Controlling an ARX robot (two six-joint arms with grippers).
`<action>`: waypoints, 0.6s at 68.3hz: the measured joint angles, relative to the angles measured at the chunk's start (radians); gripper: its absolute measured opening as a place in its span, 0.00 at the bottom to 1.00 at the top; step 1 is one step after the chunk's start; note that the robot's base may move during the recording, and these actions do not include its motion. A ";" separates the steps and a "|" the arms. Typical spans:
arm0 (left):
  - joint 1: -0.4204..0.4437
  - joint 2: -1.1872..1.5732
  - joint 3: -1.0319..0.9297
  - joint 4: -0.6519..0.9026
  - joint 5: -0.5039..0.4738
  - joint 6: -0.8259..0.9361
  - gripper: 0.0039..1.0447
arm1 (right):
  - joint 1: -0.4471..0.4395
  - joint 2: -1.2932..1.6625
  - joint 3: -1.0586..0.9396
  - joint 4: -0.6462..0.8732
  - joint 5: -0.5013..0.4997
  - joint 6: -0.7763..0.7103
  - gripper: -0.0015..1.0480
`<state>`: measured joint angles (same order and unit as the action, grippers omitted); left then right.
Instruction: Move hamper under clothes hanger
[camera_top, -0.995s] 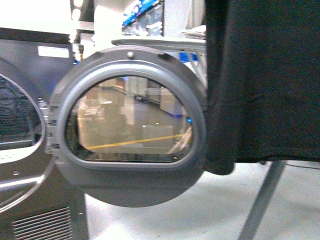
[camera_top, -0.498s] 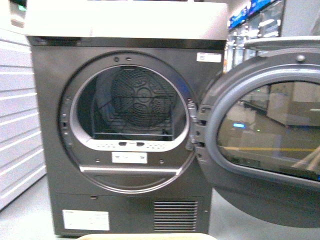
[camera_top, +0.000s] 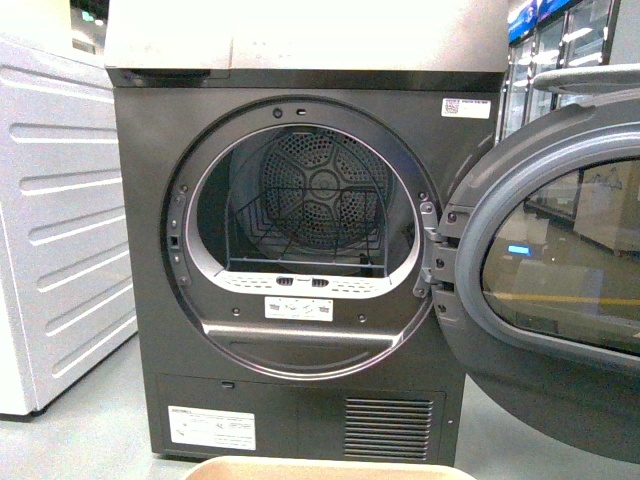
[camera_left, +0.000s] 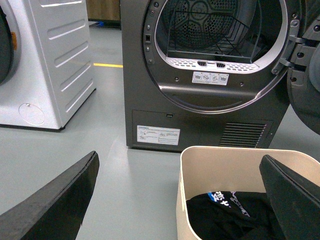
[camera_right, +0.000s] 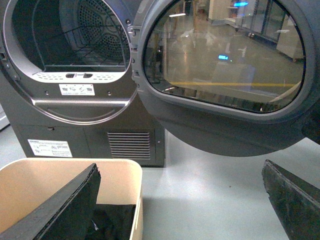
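Note:
The beige hamper (camera_top: 330, 468) shows only as a rim strip at the bottom edge of the front view, on the floor right before the dryer. In the left wrist view the hamper (camera_left: 215, 167) holds dark clothes (camera_left: 230, 220). My left gripper (camera_left: 172, 200) is open and straddles the tub's left wall, one finger outside it and one over the inside. My right gripper (camera_right: 175, 205) is open too, astride the right wall of the hamper (camera_right: 134, 195), with one finger (camera_right: 60, 210) over the inside and the other over bare floor. The clothes hanger is out of view.
A dark grey dryer (camera_top: 300, 400) stands straight ahead with its drum open. Its round door (camera_top: 560, 300) swings out to the right above the floor. A white machine (camera_top: 60, 250) stands to the left. Grey floor (camera_right: 210, 185) lies beside the tub under the door.
The front view has swung left, away from a hanging black garment and the dryer door, onto the open drum. The hamper's rim has come into view at the bottom edge.

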<state>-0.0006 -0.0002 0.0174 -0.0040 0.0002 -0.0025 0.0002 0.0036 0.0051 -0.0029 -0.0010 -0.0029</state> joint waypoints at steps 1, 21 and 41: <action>0.000 0.000 0.000 0.000 0.000 0.000 0.94 | 0.000 0.000 0.000 0.000 0.000 0.000 0.92; 0.087 0.826 0.273 0.468 -0.235 -0.093 0.94 | 0.038 0.655 0.154 0.527 -0.217 0.087 0.92; 0.138 1.746 0.852 0.418 -0.077 -0.032 0.94 | 0.153 1.621 0.629 0.455 -0.166 0.005 0.92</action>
<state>0.1371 1.7462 0.8696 0.4137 -0.0769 -0.0345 0.1535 1.6249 0.6342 0.4519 -0.1673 0.0017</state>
